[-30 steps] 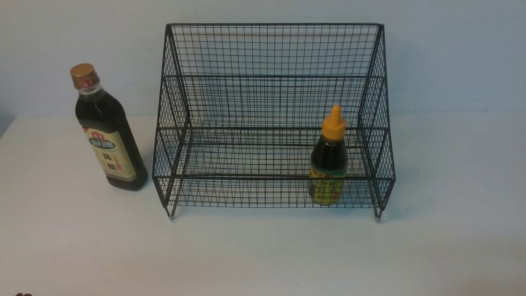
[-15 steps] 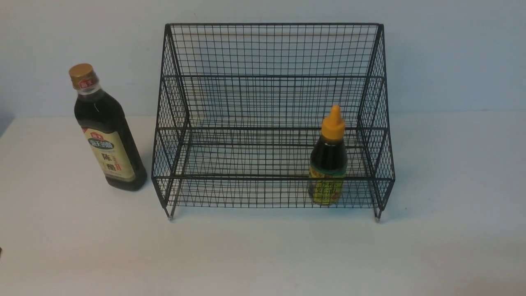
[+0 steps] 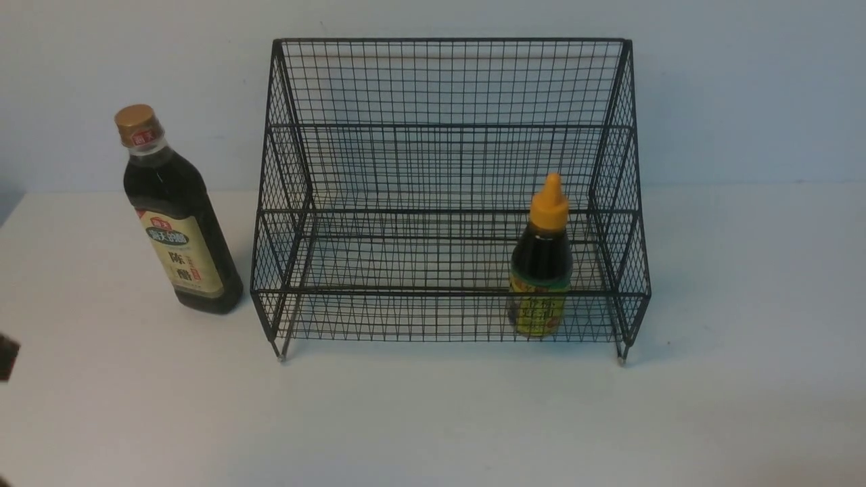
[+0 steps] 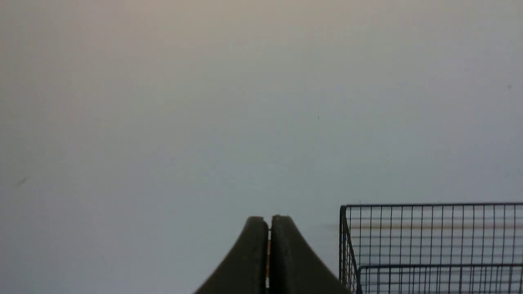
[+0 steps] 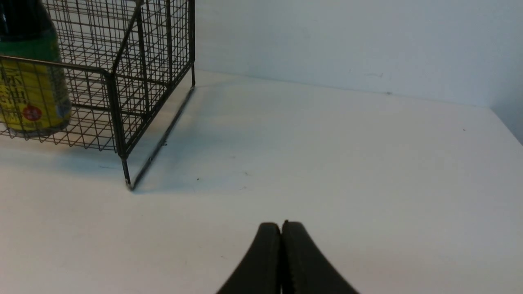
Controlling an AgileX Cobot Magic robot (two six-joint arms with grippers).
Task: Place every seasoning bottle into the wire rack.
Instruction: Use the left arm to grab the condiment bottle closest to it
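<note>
Two bottles, one wire rack (image 3: 446,81): the short bottle (image 3: 541,267) stands in the lower tier, right end; the tall bottle (image 3: 177,216) stands upright on the desk (image 3: 433,419) just left of the rack (outside it). Left gripper (image 4: 269,228) and right gripper (image 5: 281,232) are both pinched closed, holding nothing

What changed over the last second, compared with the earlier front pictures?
What looks like the left arm, a dark piece at the front view's left edge, has moved up from the bottom corner. Nothing was grasped or released; the left gripper and right gripper are shut, empty. The tall bottle beside the rack and the short bottle on its lower tier stayed put.
</note>
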